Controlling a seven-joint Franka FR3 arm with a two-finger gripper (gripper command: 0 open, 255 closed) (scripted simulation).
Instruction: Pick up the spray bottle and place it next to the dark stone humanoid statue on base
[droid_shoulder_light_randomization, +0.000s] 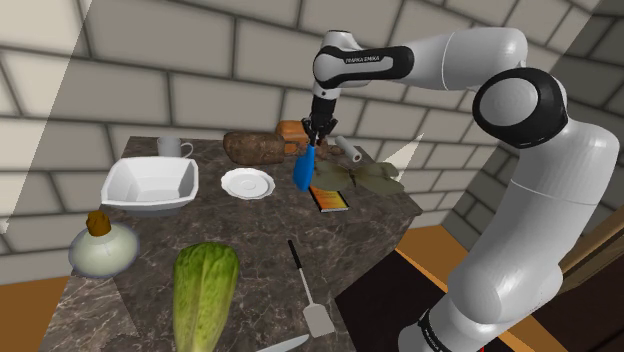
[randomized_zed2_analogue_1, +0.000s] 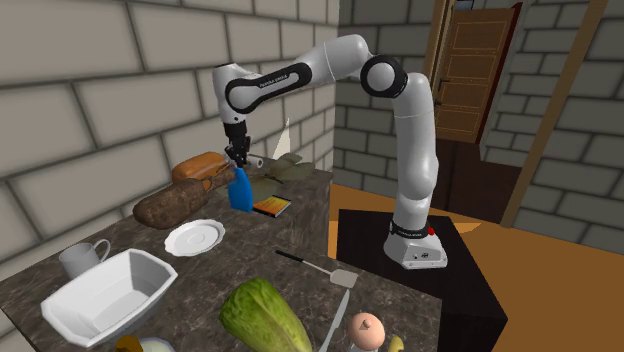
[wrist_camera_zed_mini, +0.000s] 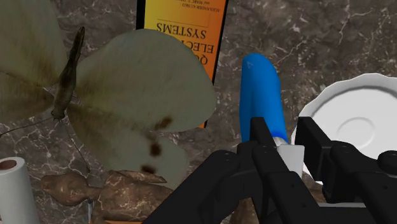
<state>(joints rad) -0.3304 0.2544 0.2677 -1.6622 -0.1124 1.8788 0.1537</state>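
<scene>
My gripper (droid_shoulder_light_randomization: 313, 143) is shut on the white head of the spray bottle (droid_shoulder_light_randomization: 304, 170), whose blue body hangs below the fingers over the marble table (droid_shoulder_light_randomization: 250, 240), between the white plate (droid_shoulder_light_randomization: 247, 183) and an orange book (droid_shoulder_light_randomization: 331, 199). In the second exterior view the gripper (randomized_zed2_analogue_1: 238, 163) holds the bottle (randomized_zed2_analogue_1: 240, 190) just left of the book (randomized_zed2_analogue_1: 271, 207). In the wrist view the fingers (wrist_camera_zed_mini: 261, 137) clasp the white head, and the blue body (wrist_camera_zed_mini: 261, 89) points away. A rough brown stone figure (wrist_camera_zed_mini: 114, 191) lies by the gripper's base, near a paper roll (wrist_camera_zed_mini: 13, 184).
A large pale moth (droid_shoulder_light_randomization: 365, 175) lies beside the book, with the roll (droid_shoulder_light_randomization: 350, 150) behind it. A brown loaf (droid_shoulder_light_randomization: 255, 147), mug (droid_shoulder_light_randomization: 172, 148) and white bowl (droid_shoulder_light_randomization: 150, 183) stand at the back and left. Lettuce (droid_shoulder_light_randomization: 205, 290), a spatula (droid_shoulder_light_randomization: 310, 290) and a round flask (droid_shoulder_light_randomization: 103, 245) lie nearer.
</scene>
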